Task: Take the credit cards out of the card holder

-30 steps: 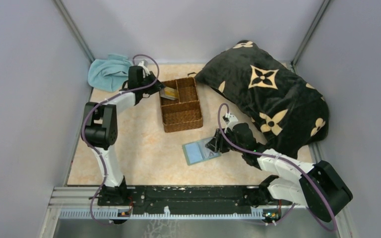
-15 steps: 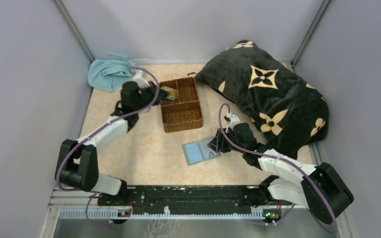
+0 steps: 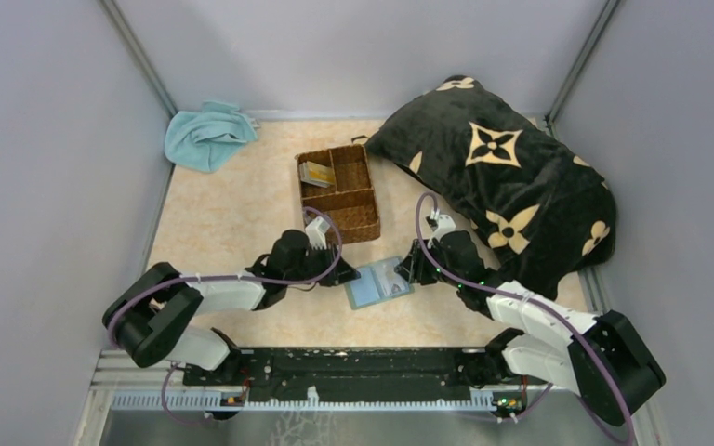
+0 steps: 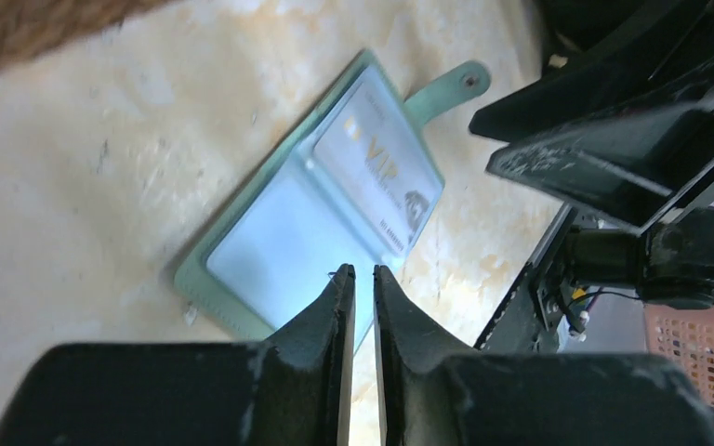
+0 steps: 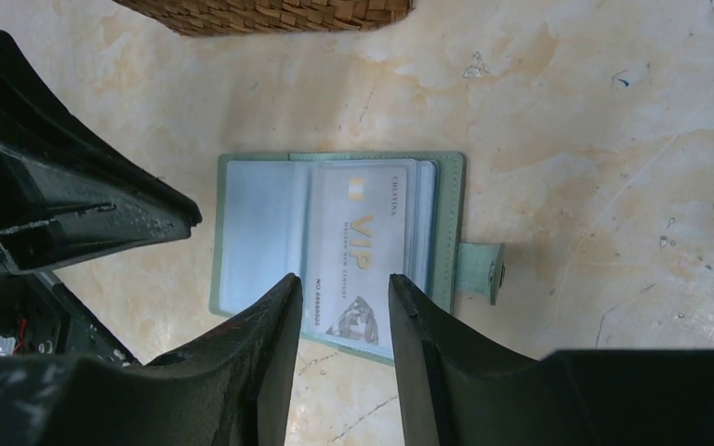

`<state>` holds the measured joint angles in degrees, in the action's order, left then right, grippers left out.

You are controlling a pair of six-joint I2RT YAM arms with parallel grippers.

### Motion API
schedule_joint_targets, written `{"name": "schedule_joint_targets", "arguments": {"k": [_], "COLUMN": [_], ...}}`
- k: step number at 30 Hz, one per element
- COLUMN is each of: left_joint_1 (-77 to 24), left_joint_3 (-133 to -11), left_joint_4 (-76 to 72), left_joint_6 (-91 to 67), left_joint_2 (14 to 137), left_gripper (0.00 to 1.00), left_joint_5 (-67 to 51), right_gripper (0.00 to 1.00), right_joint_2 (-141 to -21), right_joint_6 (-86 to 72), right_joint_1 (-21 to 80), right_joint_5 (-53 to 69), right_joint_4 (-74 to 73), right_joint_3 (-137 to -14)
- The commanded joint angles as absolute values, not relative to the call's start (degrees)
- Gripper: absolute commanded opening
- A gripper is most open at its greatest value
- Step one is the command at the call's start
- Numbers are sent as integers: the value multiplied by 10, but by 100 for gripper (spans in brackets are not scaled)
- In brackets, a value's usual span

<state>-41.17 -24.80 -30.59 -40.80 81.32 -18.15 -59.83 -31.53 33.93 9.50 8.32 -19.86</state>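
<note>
Holder [image 5: 256, 232] lies open and flat near the front edge of the table [image 3: 232, 214], about mid-width, just ahead of the basket's [image 3: 344, 228] front right corner and apart from it. Its strap tab [image 5: 483, 271] sticks out on the side of the right arm. A pale VIP card [image 5: 363, 232] sits in the half nearer that arm, and the other half shows a plain pale blue pocket. Another card [image 3: 316, 174] lies in the basket's back left compartment.

Left gripper [image 4: 360, 271] hangs low at the holder's left side, jaws a thin slit apart with nothing between them. Right gripper [image 5: 344, 279] stands over the VIP card's near end, jaws moderately spread, one fingertip on either side; whether they touch it cannot be told.

Pillow [image 3: 502, 177] fills the back right corner and the right edge, close behind the right arm. Towel [image 3: 203, 137] sits in the back left corner. Widest run of tabletop is on the left, between towel and left arm. The surface is mottled beige, with grey walls on three sides
</note>
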Motion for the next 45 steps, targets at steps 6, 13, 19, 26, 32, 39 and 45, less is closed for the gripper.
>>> {"name": "schedule_joint_targets", "arguments": {"k": [6, 13, 19, 26, 32, 39, 45], "left_joint_1": [-423, -425, -426, -427, -428, -429, -429], "left_joint_3": [-169, -176, -179, -192, -180, -160, -207], "left_joint_4": [-436, -431, -378, -297, -289, -310, -242], "left_joint_6": [-468, -472, -456, -430, -428, -430, -395], "left_joint_2": [816, 807, 776, 726, 714, 714, 710], "left_gripper": [20, 22, 21, 21, 22, 22, 23], "left_joint_5": [-177, -176, -152, -122, -115, -117, -113], "right_gripper": [46, 51, 55, 55, 37, 34, 36], "right_joint_2": [-588, -630, -704, -739, -699, -688, -673], "right_joint_6": [-323, -300, -323, -353, -335, -273, -235], "right_joint_1": [337, 350, 429, 489, 489, 521, 591], "right_joint_5": [78, 89, 89, 88, 51, -49, -177], "right_joint_4": [110, 109, 176, 198, 125, 4, -36], "right_joint_3": [-144, -143, -147, -179, -218, -313, -369]}}
